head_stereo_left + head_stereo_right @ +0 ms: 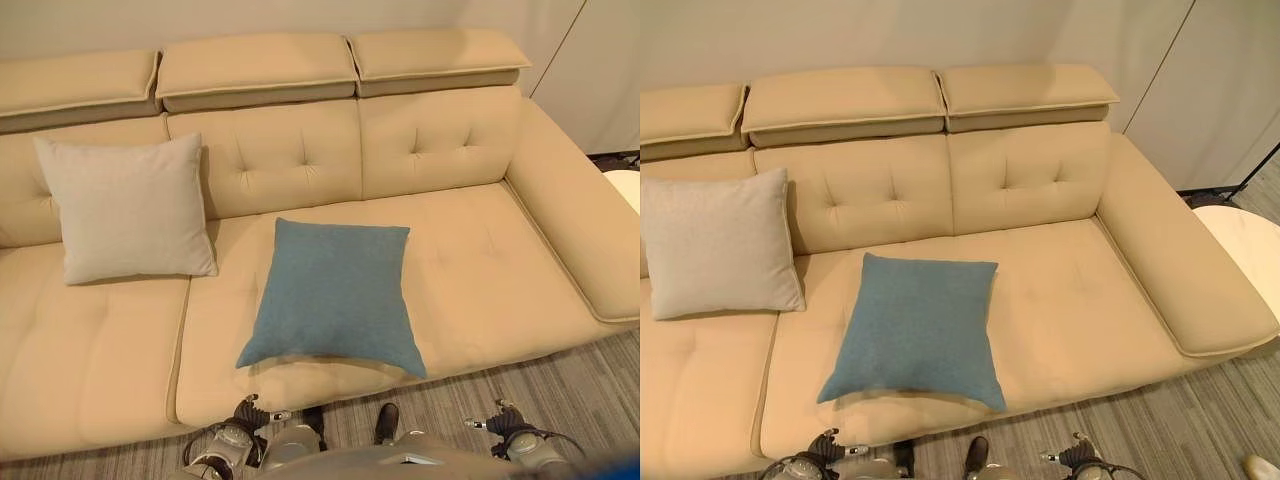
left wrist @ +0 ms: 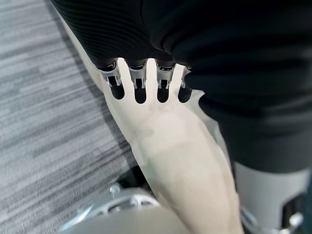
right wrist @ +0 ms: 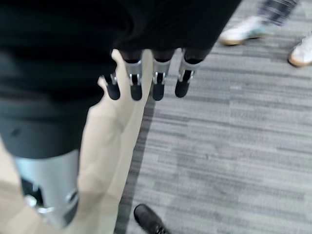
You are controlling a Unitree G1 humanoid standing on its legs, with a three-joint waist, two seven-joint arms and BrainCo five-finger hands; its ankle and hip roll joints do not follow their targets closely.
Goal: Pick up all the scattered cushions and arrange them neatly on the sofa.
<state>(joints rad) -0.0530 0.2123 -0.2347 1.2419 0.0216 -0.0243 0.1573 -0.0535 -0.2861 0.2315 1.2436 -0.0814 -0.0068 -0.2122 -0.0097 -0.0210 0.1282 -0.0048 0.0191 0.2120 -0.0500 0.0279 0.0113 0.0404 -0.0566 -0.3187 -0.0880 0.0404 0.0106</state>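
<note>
A blue cushion (image 1: 335,295) lies flat on the middle seat of the beige sofa (image 1: 480,270), its lower corners near the front edge. Further left, a pale grey cushion (image 1: 125,208) stands upright against the backrest. My left hand (image 2: 140,80) hangs beside the sofa's front edge over the carpet, fingers straight and empty. My right hand (image 3: 157,80) hangs the same way on the other side, fingers straight, nothing in it. Both hands are low and well short of the cushions.
The sofa's wide armrest (image 1: 570,200) closes off the right end. A round white table (image 1: 1240,245) stands just beyond it. Grey striped carpet (image 1: 560,390) runs along the sofa front. A person's light shoes (image 3: 243,30) stand on the carpet to my right.
</note>
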